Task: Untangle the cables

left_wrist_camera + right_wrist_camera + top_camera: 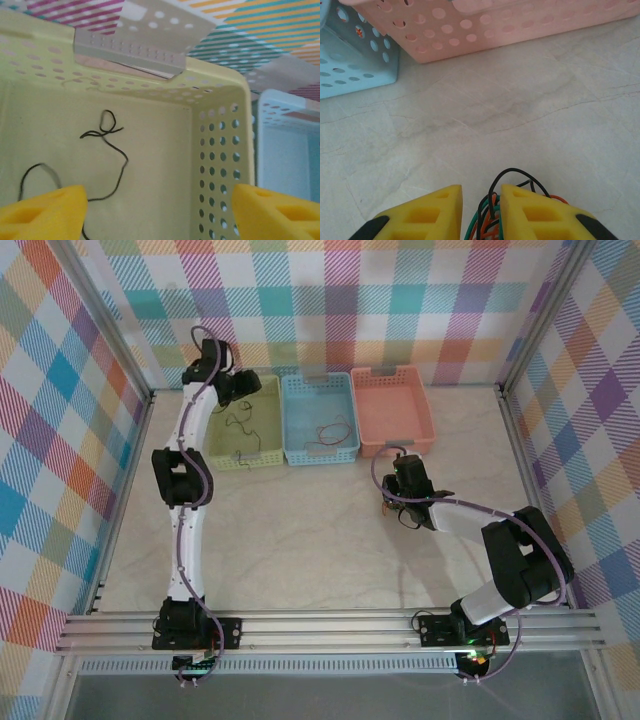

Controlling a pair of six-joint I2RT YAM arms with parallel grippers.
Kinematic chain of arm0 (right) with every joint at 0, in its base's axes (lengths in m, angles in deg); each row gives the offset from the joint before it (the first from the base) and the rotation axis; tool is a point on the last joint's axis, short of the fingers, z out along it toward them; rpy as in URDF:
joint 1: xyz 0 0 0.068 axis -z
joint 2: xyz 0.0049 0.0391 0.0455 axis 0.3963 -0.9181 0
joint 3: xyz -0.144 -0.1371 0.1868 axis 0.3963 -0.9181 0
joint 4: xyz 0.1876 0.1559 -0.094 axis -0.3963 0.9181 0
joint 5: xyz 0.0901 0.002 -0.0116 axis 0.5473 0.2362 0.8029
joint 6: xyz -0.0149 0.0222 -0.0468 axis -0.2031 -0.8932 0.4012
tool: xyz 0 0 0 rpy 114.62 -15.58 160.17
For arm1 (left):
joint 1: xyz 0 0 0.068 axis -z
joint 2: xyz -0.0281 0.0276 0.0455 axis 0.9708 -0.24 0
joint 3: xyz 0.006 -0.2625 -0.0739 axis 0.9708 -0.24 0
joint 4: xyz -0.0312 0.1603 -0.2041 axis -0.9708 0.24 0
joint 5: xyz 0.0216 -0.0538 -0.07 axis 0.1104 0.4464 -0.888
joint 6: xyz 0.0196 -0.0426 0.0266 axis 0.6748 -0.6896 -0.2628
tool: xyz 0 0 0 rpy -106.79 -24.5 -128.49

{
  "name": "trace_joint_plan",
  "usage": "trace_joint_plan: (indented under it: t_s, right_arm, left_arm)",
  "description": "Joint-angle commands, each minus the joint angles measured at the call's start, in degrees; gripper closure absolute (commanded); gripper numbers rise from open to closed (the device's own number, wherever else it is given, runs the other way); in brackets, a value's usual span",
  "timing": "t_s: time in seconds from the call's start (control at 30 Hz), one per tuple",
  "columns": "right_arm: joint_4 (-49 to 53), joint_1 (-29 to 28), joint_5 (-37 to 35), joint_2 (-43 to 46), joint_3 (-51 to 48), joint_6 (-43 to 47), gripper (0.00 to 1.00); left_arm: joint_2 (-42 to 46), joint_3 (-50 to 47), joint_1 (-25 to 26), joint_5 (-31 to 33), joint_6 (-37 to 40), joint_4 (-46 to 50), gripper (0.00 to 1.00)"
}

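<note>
Your right gripper (pixel 481 212) is clamped on one clump (pixel 490 197) of black, green and orange cables near the pink basket (pixel 520 25), one of three, while your left gripper (pixel 159 215), fingers spread, hangs over one black cable (pixel 126 161) in the yellow-green basket (pixel 215 150), and one strand (pixel 333 430) lies in the blue basket (pixel 286 420).

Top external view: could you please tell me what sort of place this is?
Probably a robot test cell: checked walls, an aluminium frame rail, and a green basket, blue basket and pink basket.

Bright even light, soft shadows, wrist close-ups fairly sharp.
</note>
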Motion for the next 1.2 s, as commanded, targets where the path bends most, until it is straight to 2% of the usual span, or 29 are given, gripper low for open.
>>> trace_joint_plan:
  t_s: [0.0,0.1,0.2,0.27,0.47,0.6,0.73,0.9,1.17]
  right_arm:
    - [-1.8,0.2,1.2,-0.9,0.8,0.5,0.73]
    - [-1.9,0.2,1.3,-1.0,0.8,0.5,0.73]
    - [-1.9,0.2,1.5,-0.9,0.8,0.4,0.73]
    - [-2.0,0.2,1.5,-1.0,0.7,0.4,0.73]
    - [-2.2,0.2,1.5,-0.9,0.7,0.4,0.73]
    - [-2.2,0.2,1.7,-1.1,0.8,0.4,0.73]
    - [-2.2,0.2,1.7,-0.9,0.6,0.4,0.73]
    - [-2.9,0.2,2.0,-0.6,0.1,0.6,0.72]
    - [-3.0,0.2,3.0,-1.0,0.4,0.8,0.72]
  left_arm:
    - [10.3,-2.7,-0.3,-0.9,-1.8,2.0,0.19]
    - [17.4,-11.4,-0.1,0.5,-4.1,2.4,0.19]
    - [28.2,-28.9,0.9,1.3,-6.7,-4.1,0.22]
    - [35.8,-40.6,2.3,4.1,-7.9,-8.0,0.22]
    - [54.1,-67.7,5.7,10.1,-10.4,-14.5,0.28]
    - [61.0,-80.7,7.3,12.6,-11.3,-19.4,0.32]
    - [58.5,-83.5,7.6,11.8,-11.5,-20.5,0.42]
    - [53.2,-81.2,8.6,10.4,-9.8,-24.1,0.45]
    - [46.0,-72.7,9.0,16.2,-5.7,-19.3,0.57]
